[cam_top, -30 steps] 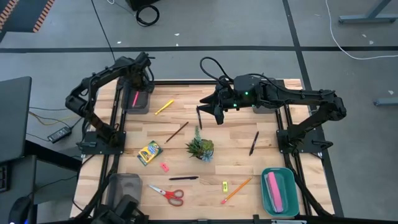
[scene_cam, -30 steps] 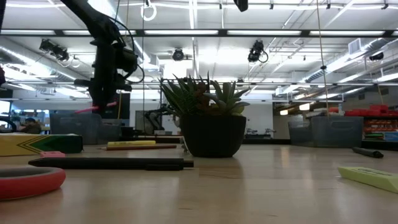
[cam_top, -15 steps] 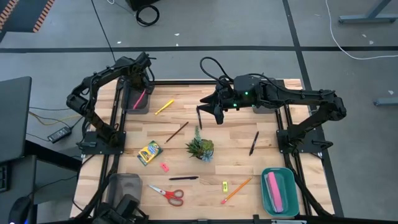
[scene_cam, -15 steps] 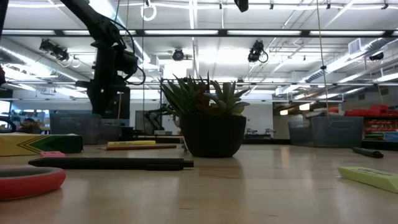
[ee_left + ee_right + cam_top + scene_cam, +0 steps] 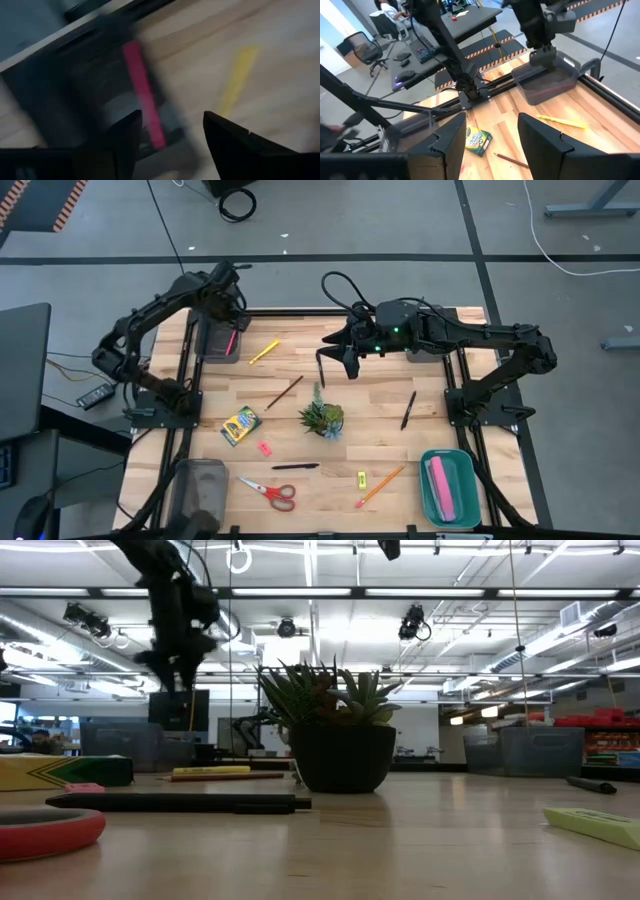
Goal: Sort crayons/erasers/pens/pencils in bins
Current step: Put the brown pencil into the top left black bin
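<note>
Wood tabletop, with the potted plant (image 5: 322,418) at its middle, shows a job barely begun. 1 pink pencil (image 5: 229,340) lies in the dark grey bin (image 5: 212,350) at the corner far beyond the plant on my left. The teal bin (image 5: 446,502), at the corner on the plant's other side, holds something pink, possibly an eraser.

Loose around the plant lie the crayon box (image 5: 240,425), 3 black pens (image 5: 408,409), a yellow pencil (image 5: 264,351), a brown pencil (image 5: 284,392), an orange pencil (image 5: 381,486), a pink eraser (image 5: 265,448) and a yellow eraser (image 5: 361,477).

My left pincer (image 5: 170,117) hangs over the dark grey bin, fingers well apart and gripping nothing, the pink pencil lying free below. My right pincer (image 5: 492,125) waits just behind the plant, also spread and empty.
</note>
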